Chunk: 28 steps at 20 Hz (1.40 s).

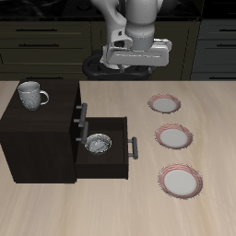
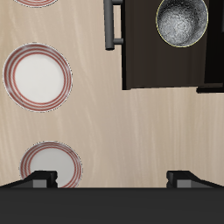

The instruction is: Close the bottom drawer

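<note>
The light wooden table (image 1: 120, 207) spreads under everything, with bare planks between the cabinet and the plates and along the front edge. On it, toward one side, stands the dark brown-black wooden cabinet (image 1: 37, 138), a boxy block with a flat top.

The bottom drawer (image 1: 109, 157) sits at the foot of that cabinet and is pulled far out toward the plates. It is deep, with dark walls, a flat front panel and a dark grey bar handle (image 1: 134, 148) that stands off the front on two posts. The two shallower upper drawers (image 1: 78, 118) above it carry like handles and are nearly flush with the cabinet. In front of the open drawer's handle a strip of bare table separates it from the nearest plate.

The robot arm hangs over the back of the table, its gripper (image 1: 136, 66) well above the surface and apart from the drawer; in the wrist view both fingertips (image 2: 39, 179) show far apart, so the jaws stand wide and hold nothing.

Three white plates with reddish rims (image 1: 174, 136) lie in a row, well apart from one another. A small metal bowl (image 1: 98, 143) rests inside the open drawer. A white mug (image 1: 32, 94) stands upright on the cabinet top. No writing or labels can be read anywhere.
</note>
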{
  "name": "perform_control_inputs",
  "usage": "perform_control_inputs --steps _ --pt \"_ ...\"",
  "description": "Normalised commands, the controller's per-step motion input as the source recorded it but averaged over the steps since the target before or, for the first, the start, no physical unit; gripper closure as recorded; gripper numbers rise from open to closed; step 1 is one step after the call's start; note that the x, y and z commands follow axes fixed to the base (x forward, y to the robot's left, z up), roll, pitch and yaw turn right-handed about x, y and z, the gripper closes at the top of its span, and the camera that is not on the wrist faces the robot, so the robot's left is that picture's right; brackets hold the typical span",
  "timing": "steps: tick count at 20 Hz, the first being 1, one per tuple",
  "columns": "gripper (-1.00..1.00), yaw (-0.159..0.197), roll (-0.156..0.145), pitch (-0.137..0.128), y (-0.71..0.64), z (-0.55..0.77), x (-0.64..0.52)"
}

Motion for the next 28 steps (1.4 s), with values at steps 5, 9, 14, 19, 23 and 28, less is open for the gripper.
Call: perform_control_inputs --steps 5,9,14,19,23,28 --pt "-1.0 -0.07 0.001 -0.009 0.35 -0.03 0.2" --pt "-1.0 -0.13 -0.011 -0.022 0.46 0.02 0.38" --pt "-1.0 -0.132 -0.052 -0.046 0.22 0.06 0.25" --pt "-1.0 -0.122 -0.034 0.005 0.13 -0.04 0.32" --pt "-1.0 -0.118 -0.021 -0.008 0.15 -0.13 0.31" --pt "-1.0 -0.141 -0.021 -0.034 0.04 -0.09 0.11"
